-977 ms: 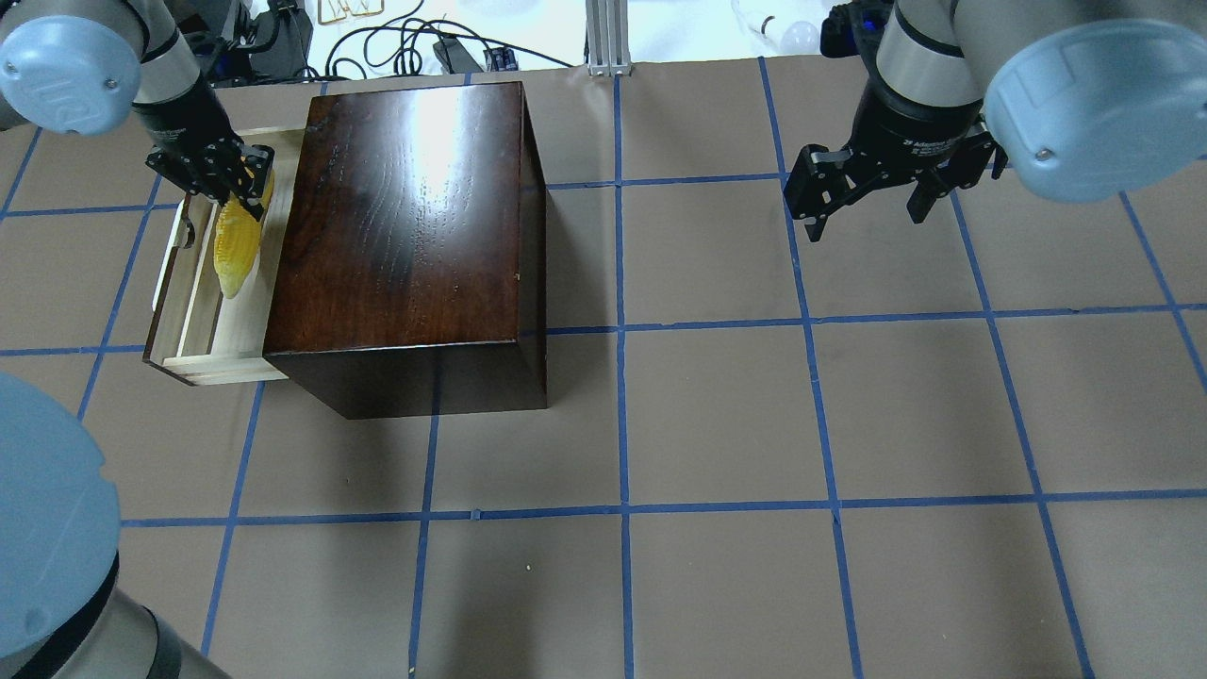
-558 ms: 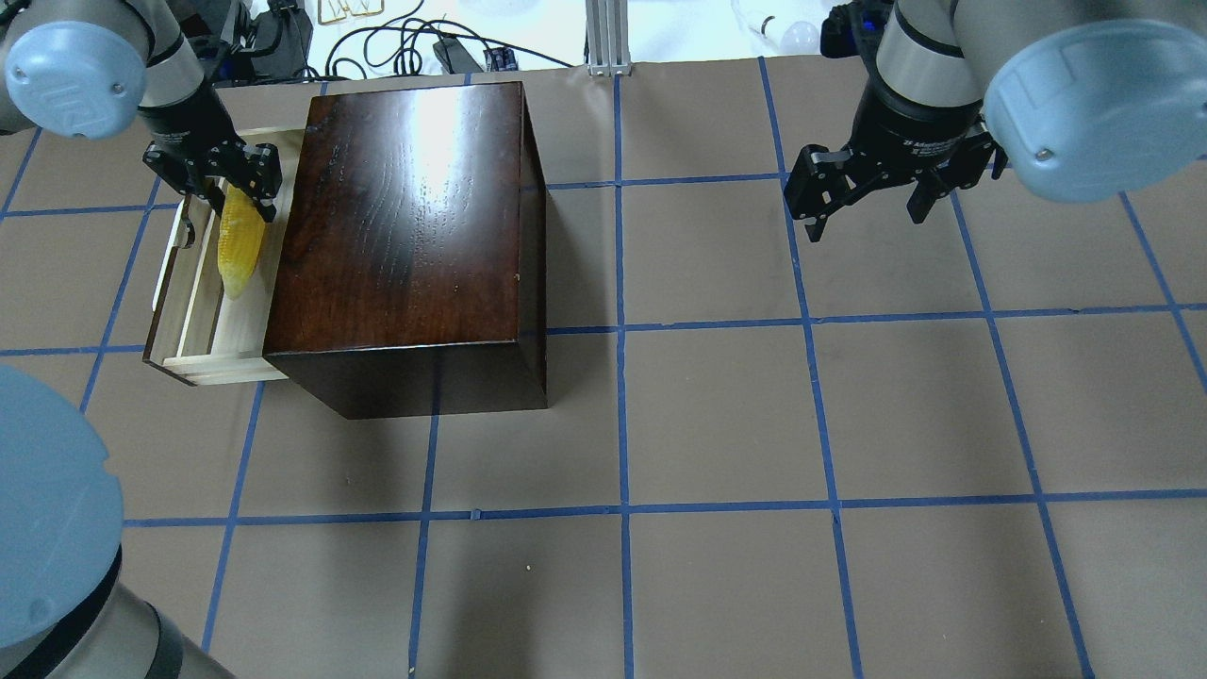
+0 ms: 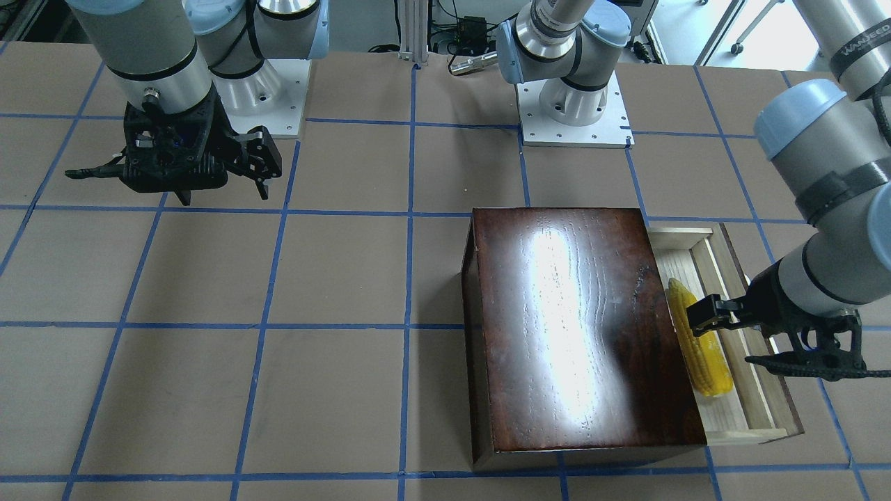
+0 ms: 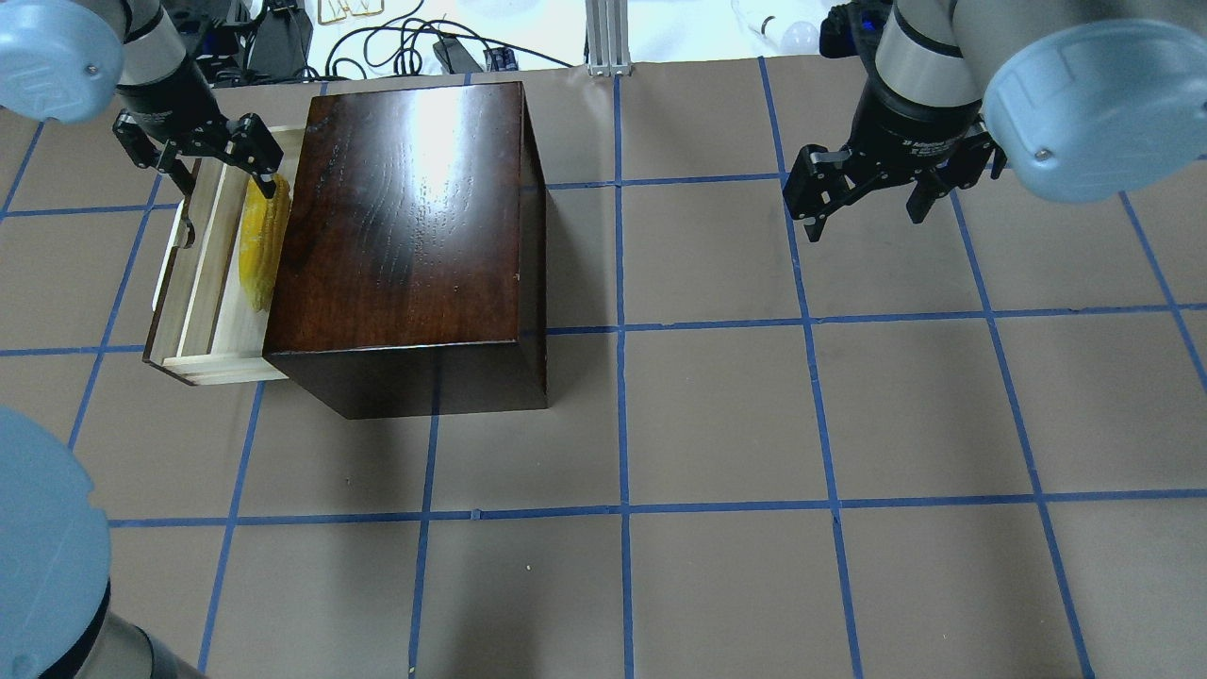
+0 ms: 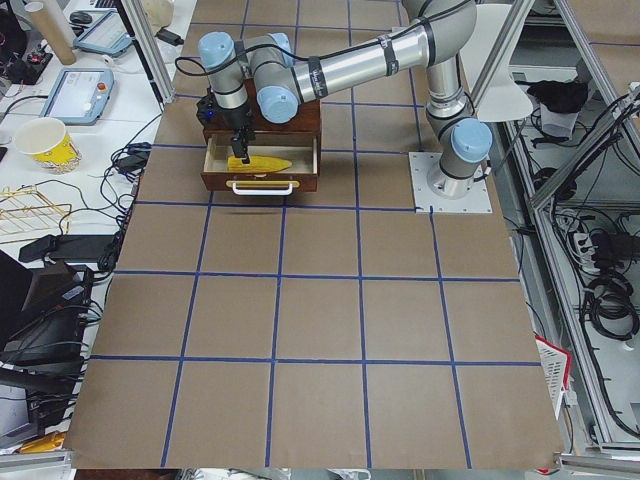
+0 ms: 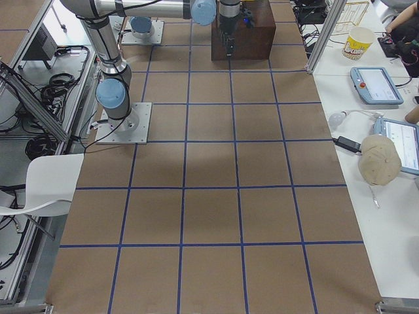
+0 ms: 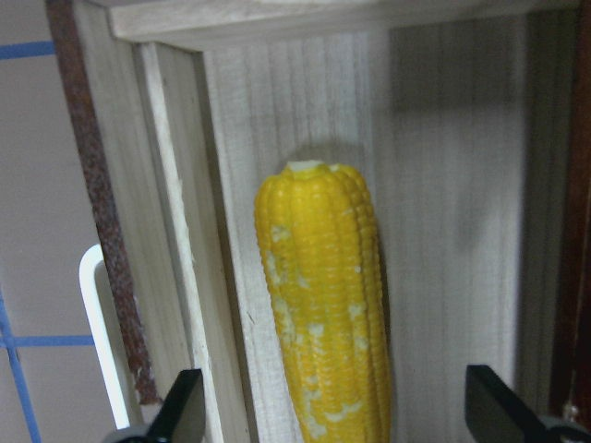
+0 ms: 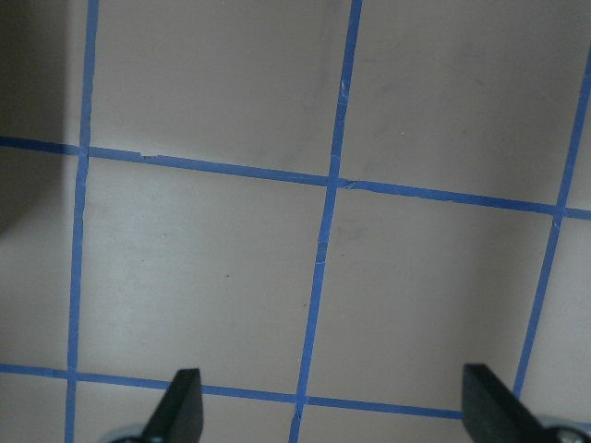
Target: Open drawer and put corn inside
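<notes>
Brown paper covers the table (image 4: 717,415), ruled into squares by blue tape (image 4: 622,283). From overhead, the glossy dark box (image 4: 415,236) stands left of centre, and the drawer (image 4: 203,273) is pulled out of its left side with the white handle (image 4: 170,255) outermost. The corn (image 4: 261,250) lies inside the drawer along the box's edge, tapered tip toward the robot. The left pincer (image 4: 223,170) hangs over the drawer's far end, fingers spread and gripping nothing. The right pincer (image 4: 863,212) hovers well apart over bare table, also spread. Cables (image 4: 396,42) lie beyond the far edge. White lettering on the right wrist is too small to read with certainty.

The front-facing view has the left arm bent down at the elbow, with its wrist reaching sideways over the drawer and one finger above the corn.

From the table's left end, the handle faces the camera, and a yellow paper cup (image 5: 45,145) stands on a side bench.

From the right end, the box hides the drawer. A white chair (image 6: 39,183) stands by the robot's side.

The left wrist camera looks down on the corn between two widely parted fingertips (image 7: 180,411), neither touching it.

The right wrist camera shows only taped table between parted fingertips.
</notes>
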{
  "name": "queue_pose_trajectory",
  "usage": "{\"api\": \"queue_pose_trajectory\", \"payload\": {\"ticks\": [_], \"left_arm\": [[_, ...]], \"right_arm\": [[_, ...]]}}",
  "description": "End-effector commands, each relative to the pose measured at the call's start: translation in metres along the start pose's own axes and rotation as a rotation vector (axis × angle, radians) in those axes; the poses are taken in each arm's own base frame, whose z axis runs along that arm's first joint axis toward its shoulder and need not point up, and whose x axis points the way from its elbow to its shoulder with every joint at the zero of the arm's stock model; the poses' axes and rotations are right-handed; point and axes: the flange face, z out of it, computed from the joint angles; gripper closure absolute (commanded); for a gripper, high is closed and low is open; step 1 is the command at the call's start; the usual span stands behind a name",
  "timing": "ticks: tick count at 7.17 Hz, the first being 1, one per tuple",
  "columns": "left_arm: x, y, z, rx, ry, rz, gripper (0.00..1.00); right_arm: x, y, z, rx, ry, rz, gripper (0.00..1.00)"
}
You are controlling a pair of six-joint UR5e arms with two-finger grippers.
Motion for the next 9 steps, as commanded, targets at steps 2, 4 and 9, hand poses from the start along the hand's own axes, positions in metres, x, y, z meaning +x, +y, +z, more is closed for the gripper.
{"api": "queue_pose_trajectory", "payload": {"ticks": [2,4,9], "left_arm": [[0.002,0.021,-0.052,0.036,-0.005,-0.054,0.00],[0.036,0.028,-0.058,0.021,0.096,-0.027,0.00],[0.162,0.054,-0.083,0.039,0.185,0.038,0.00]], "right_arm": [[0.000,0.000,0.000,0.000,0.000,0.000,0.00],[0.000,0.000,0.000,0.000,0.000,0.000,0.00],[0.002,0.000,0.000,0.000,0.000,0.003,0.00]]}}
